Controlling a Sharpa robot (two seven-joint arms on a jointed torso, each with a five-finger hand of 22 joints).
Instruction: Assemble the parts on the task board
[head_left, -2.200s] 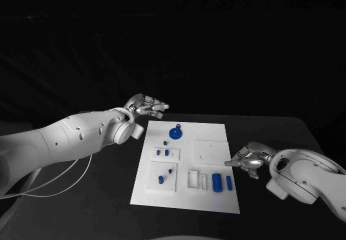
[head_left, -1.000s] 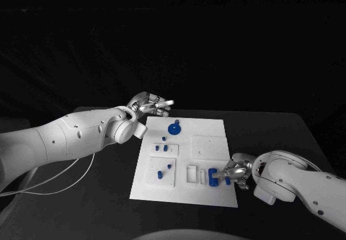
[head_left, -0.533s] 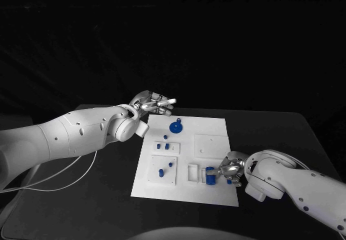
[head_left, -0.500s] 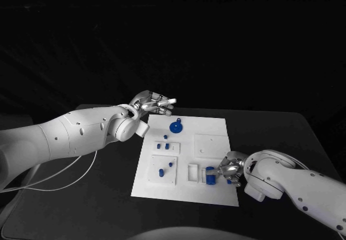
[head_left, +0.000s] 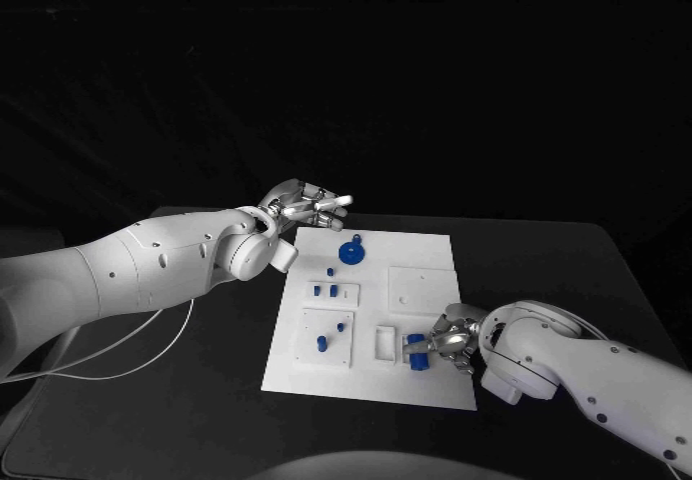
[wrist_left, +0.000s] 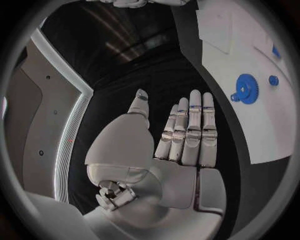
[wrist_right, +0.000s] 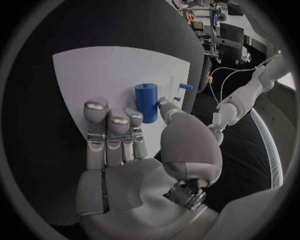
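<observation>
right hand (head_left: 444, 342) nearly closed, fingertips around the blue cylinder (wrist_right: 146, 101), grasp we cannot confirm | cylinder upright, lower right of task board (head_left: 368, 390) | left hand (head_left: 307, 208) released, upper left, far; right nearer

No writing, label or number can be read anywhere. The white board (head_left: 378, 318) carries no legible marks. Neither do the arms.

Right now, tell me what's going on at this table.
The robot is assembling small blue parts on the white task board. Its right hand is down at the board's near right side, fingers around a blue cylinder, thumb beside it; whether it grips it, I can't tell. The left hand hovers open off the board's far left corner, near the blue gear.
</observation>
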